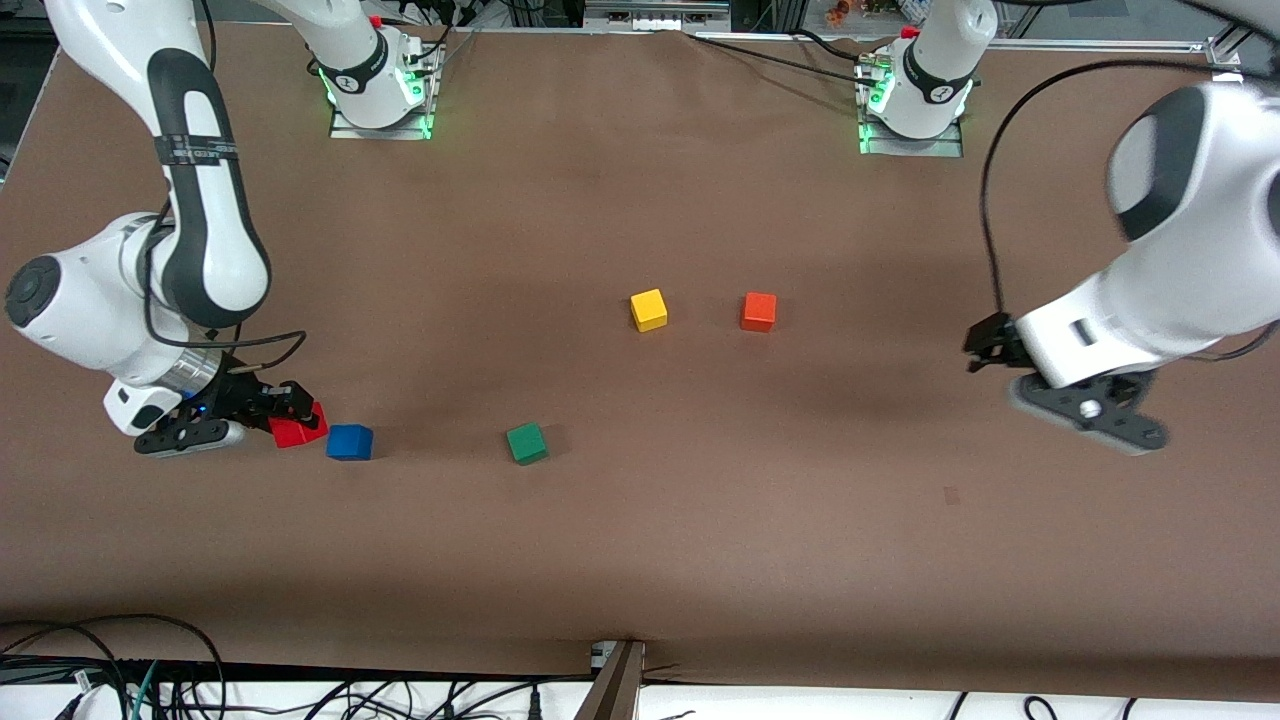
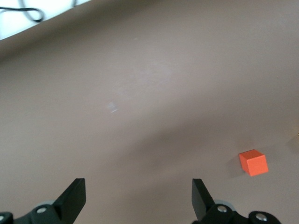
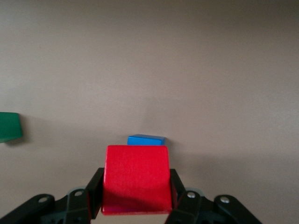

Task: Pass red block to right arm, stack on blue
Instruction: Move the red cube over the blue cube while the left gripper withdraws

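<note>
Now, handover looks done. Left arm moves at own end of table, left gripper wide open, empty, above bare brown table. Right gripper clamped on red block, well above table, at about nine o'clock of blue cube, just beside it. Left to do: carry over blue, set down, release. Green cube, yellow cube, orange-red cube untouched.

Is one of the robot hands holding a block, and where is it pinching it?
Yes. The right gripper pinches the small bright red cube by two opposite side faces, beside the small blue cube. The left gripper is open, holding nothing.
</note>
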